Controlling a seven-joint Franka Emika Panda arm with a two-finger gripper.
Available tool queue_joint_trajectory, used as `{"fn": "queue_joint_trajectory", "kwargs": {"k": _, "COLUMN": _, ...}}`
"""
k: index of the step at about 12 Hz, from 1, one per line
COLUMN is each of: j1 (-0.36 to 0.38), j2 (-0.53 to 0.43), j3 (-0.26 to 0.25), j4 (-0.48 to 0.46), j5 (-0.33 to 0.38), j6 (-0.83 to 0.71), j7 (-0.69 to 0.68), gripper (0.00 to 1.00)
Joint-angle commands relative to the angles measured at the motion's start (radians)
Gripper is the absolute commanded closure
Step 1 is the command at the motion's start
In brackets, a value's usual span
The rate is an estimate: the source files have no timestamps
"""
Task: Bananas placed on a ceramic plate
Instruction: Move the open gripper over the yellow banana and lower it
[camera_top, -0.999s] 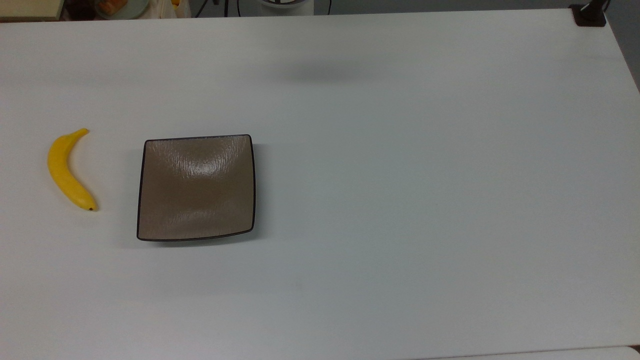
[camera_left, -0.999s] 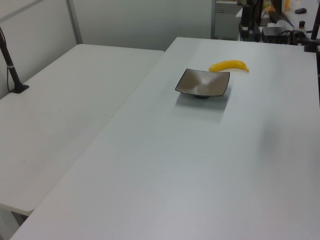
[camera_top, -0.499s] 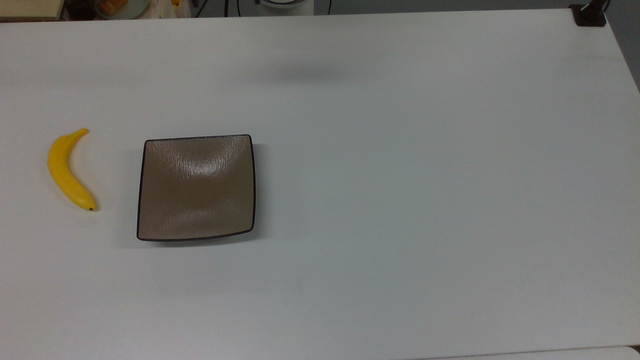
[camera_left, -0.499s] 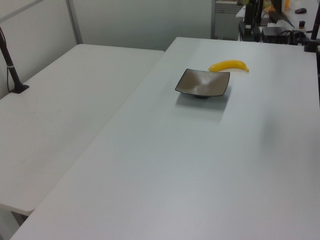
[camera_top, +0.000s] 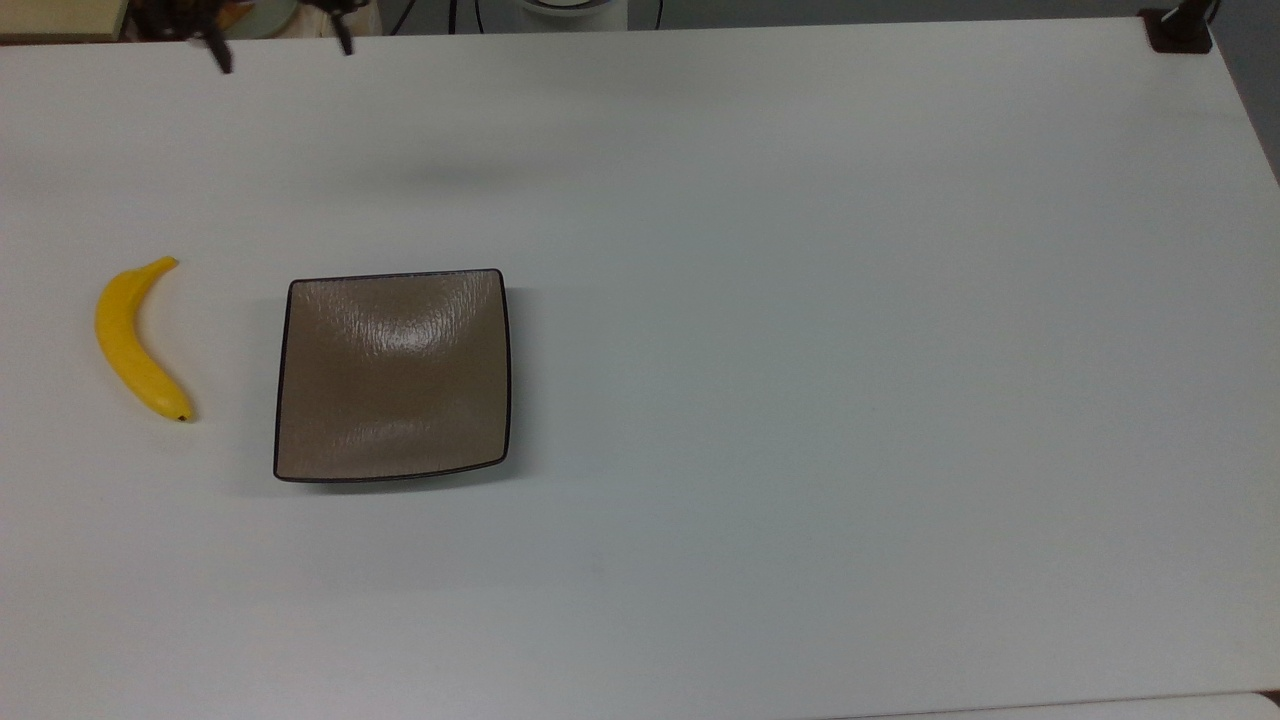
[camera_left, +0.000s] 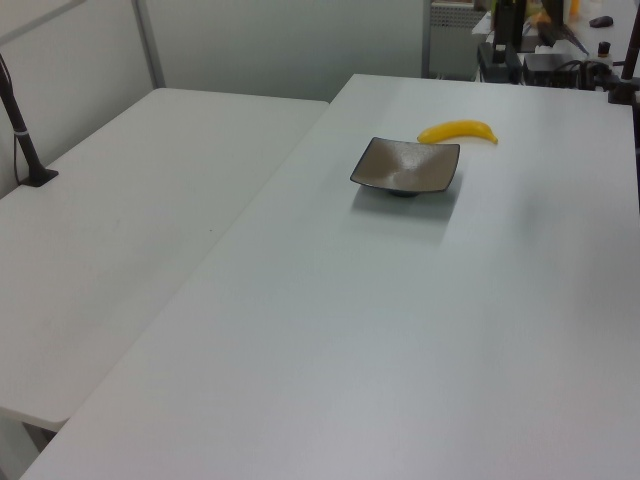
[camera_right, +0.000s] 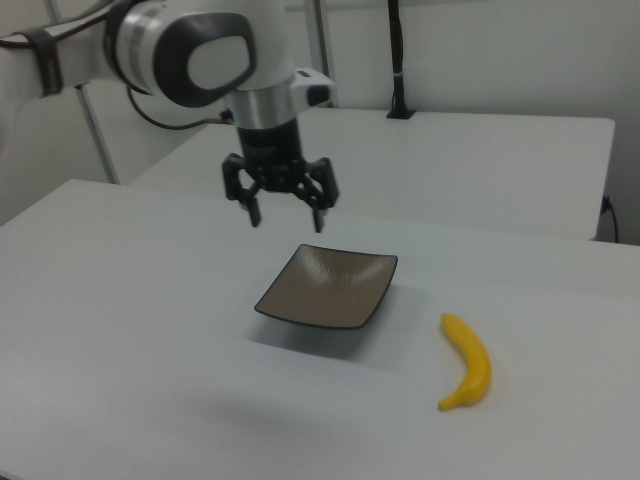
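The banana (camera_top: 132, 343) lies flat on the white table (camera_top: 800, 350), at the middle left of the top view, near the ceramic plate (camera_top: 393, 375) but not touching it. The plate has nothing on it. In the right view, the gripper (camera_right: 285, 213) hangs in the air in the upper middle of the frame, fingers spread apart and holding nothing.

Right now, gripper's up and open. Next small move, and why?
Probably swing the gripper across above the banana, then descend. It hangs open in the air, holding nothing, while the banana lies on the table beside the empty plate, apart from it, on the right view's right.
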Motion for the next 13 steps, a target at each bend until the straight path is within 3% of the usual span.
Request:
{"fn": "queue_joint_trajectory", "kwargs": {"k": 1, "j1": -0.133, "j2": 0.081, "j3": 0.062, "j4": 0.094, "j5": 0.003, "j6": 0.037, "j7": -0.061, "gripper": 0.0}}
{"fn": "queue_joint_trajectory", "kwargs": {"k": 6, "j1": -0.199, "j2": 0.327, "j3": 0.059, "j4": 0.346, "j5": -0.004, "j6": 0.034, "j7": -0.099, "gripper": 0.0}}
{"fn": "queue_joint_trajectory", "kwargs": {"k": 10, "j1": -0.212, "j2": 0.497, "j3": 0.053, "j4": 0.464, "j5": -0.006, "j6": 0.039, "j7": -0.14, "gripper": 0.0}}
{"fn": "queue_joint_trajectory", "kwargs": {"k": 13, "j1": -0.222, "j2": 0.551, "j3": 0.048, "j4": 0.483, "j5": -0.006, "j6": 0.101, "j7": -0.185, "gripper": 0.0}}
